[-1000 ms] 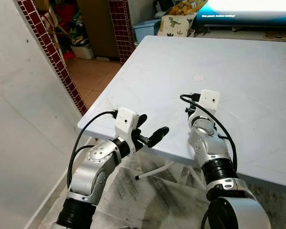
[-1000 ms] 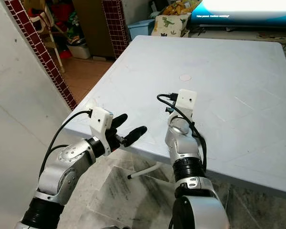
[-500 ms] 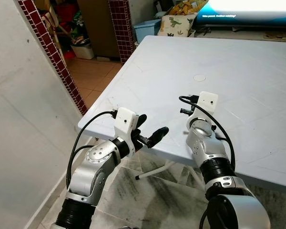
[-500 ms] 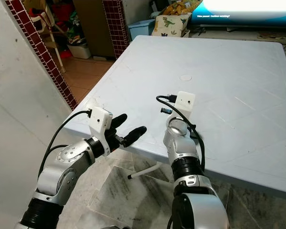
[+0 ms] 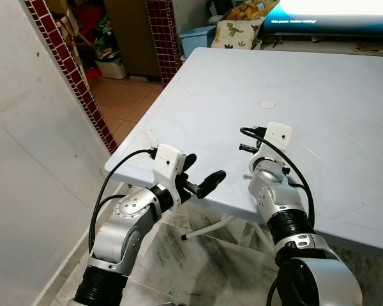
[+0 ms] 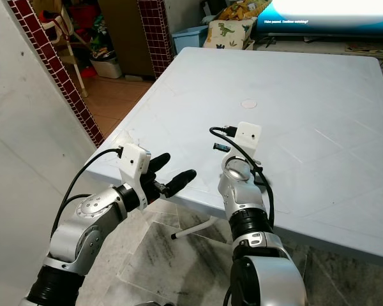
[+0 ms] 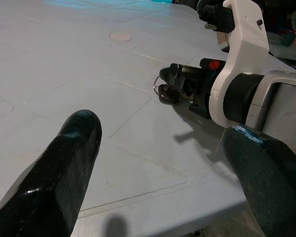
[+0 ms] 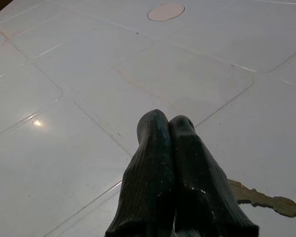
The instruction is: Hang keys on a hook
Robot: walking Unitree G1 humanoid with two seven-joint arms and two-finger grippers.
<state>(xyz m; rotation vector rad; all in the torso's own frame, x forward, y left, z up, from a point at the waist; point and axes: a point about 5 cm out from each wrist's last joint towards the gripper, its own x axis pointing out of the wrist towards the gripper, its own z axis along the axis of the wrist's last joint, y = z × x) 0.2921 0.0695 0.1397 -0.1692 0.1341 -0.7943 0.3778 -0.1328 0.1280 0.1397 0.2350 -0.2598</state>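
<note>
No legible text; writing on lit screen [image 5: 335,13] at far edge too blurred to read. Right end effector [image 8: 170,129] clenched, fingers pressed together, low over pale grey plastic tabletop [image 5: 345,89], brass-coloured key [image 8: 264,199] under/just beside fingertips w/ ring [image 7: 157,85]. Left end effector [image 5: 199,173] released, fingers spread, at tabletop's near edge. Dinosaur-print cushion [image 5: 235,32], red-tiled wall edge [image 5: 70,76] beyond.

A home — plastic table [image 5: 319,95], dinosaur cushion [image 5: 235,32], tiled floor [image 5: 124,105].
</note>
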